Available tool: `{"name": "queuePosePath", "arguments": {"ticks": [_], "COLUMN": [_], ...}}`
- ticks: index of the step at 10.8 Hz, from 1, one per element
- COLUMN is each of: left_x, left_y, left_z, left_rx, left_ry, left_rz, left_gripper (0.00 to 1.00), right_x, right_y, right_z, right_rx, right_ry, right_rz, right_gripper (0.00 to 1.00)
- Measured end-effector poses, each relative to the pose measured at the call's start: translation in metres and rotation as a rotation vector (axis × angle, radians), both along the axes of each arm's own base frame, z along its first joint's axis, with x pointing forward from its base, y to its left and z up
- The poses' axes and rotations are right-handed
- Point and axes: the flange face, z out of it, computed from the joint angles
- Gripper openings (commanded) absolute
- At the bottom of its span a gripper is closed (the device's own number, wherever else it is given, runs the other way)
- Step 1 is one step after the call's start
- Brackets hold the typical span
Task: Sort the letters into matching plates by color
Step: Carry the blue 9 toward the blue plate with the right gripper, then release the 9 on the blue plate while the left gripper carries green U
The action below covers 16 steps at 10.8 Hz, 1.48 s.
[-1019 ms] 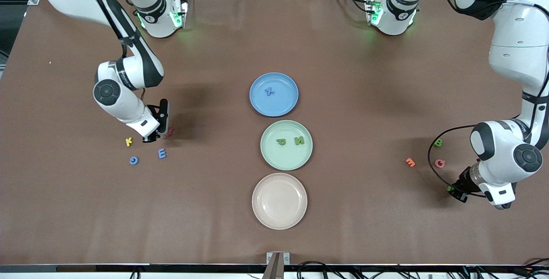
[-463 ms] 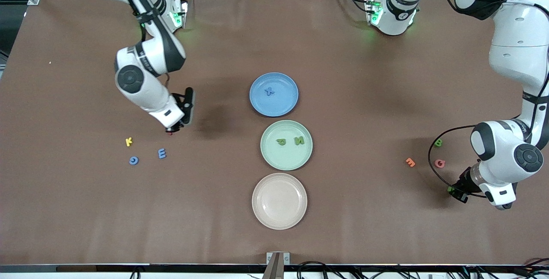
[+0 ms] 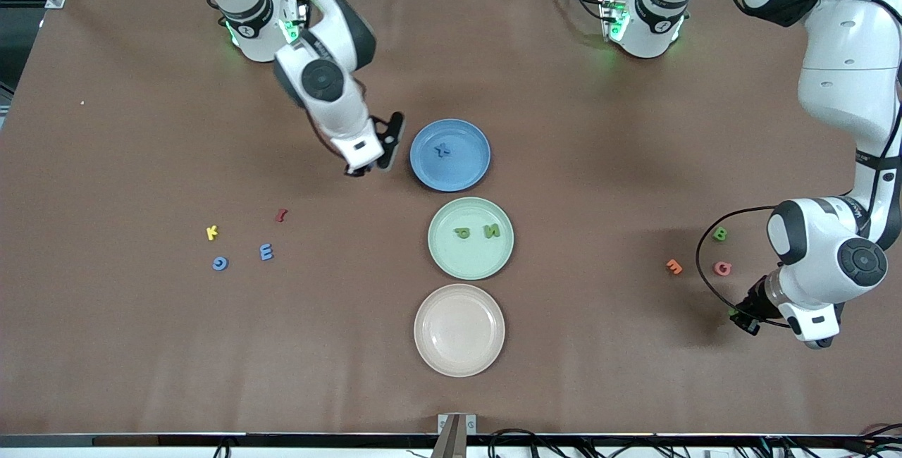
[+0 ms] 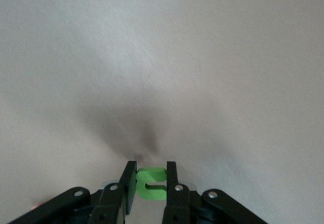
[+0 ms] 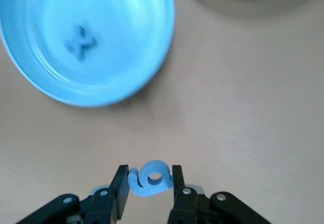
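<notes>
Carrying a blue letter (image 5: 150, 178) pinched in its fingers, the right gripper (image 3: 368, 164) hangs just beside the blue plate (image 3: 473, 169); next, center and release. The left gripper (image 4: 151, 183) grips a green letter (image 4: 151, 183) above the surface (image 3: 599, 373).

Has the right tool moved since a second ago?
Yes. The right tool, shut on a blue letter, has travelled from above the dark red letter toward the blue plate and now hangs just beside its rim.
</notes>
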Motion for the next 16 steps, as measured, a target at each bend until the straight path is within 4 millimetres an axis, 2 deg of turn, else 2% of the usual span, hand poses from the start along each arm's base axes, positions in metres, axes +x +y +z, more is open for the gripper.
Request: {"name": "queuePosePath", "arguments": {"ticks": [3,5,6,8,9,10,11,13,16], "left_x": [0.0,-0.004,-0.007,-0.018,-0.023,-0.026,-0.029,-0.034,-0.036], "left_y": [-0.059,-0.098,-0.119,-0.147,-0.153,-0.163,-0.18,-0.204,-0.213], "left_z": [0.041,0.076,0.099,0.15,0.165,0.167,0.161,0.153,0.153], "left_rx": [-0.047,-0.072,-0.081,-0.065,-0.056,-0.053,-0.053,-0.053,-0.053], "left_ry": [0.04,0.058,0.058,0.066,0.068,0.073,0.084,0.098,0.099], "left_rz": [-0.062,-0.101,-0.125,-0.161,-0.171,-0.188,-0.212,-0.245,-0.253], "left_gripper": [0.0,0.0,0.0,0.0,0.0,0.0,0.0,0.0,0.0], "right_x": [-0.069,-0.102,-0.11,-0.11,-0.106,-0.101,-0.096,-0.087,-0.064], "right_y": [0.073,0.103,0.115,0.132,0.135,0.137,0.139,0.143,0.131], "right_z": [-0.001,-0.012,-0.018,-0.027,-0.03,-0.032,-0.035,-0.038,-0.033], "right_rx": [0.003,0.006,0.004,0.006,0.007,0.008,0.009,0.011,-0.024], "right_ry": [-0.015,-0.015,-0.01,-0.001,0.001,0.001,0.002,0.002,0.012], "right_rz": [-0.131,-0.237,-0.291,-0.346,-0.358,-0.364,-0.377,-0.417,-0.467], "right_gripper": [0.0,0.01,0.08,0.13,0.32,0.57,1.0,1.0,1.0]}}
